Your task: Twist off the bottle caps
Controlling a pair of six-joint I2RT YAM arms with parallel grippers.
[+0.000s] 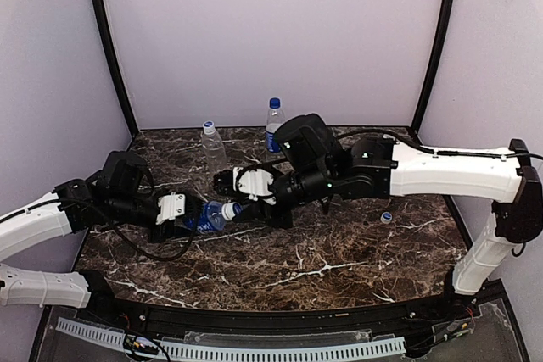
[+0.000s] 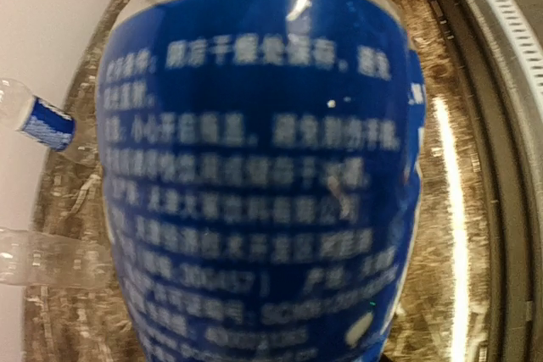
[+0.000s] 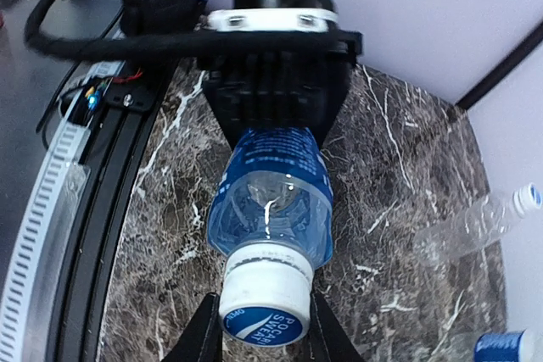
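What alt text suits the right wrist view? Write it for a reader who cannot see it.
A blue-labelled bottle is held level above a marble table, its white cap toward the camera and pinched by the right gripper. The left gripper clamps the bottle's far end. A clear unlabelled bottle shows at the right edge.
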